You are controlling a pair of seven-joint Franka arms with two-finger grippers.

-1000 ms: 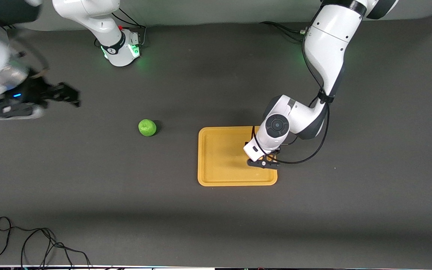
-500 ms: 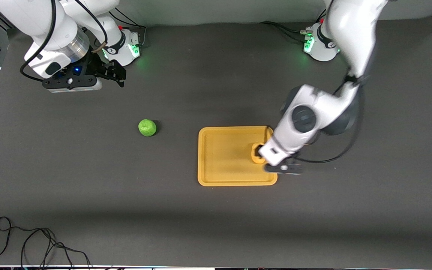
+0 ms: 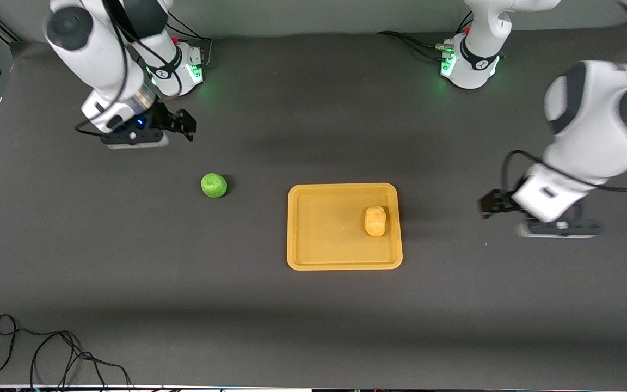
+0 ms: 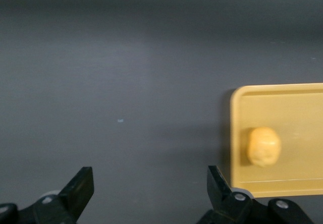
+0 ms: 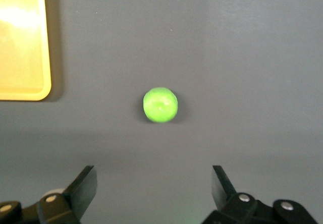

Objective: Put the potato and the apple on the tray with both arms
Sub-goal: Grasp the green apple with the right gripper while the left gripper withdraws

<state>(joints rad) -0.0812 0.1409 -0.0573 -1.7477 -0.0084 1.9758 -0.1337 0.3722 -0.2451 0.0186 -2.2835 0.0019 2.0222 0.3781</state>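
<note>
A dark grey table fills the scene, with black cables lying near its front edge.
</note>
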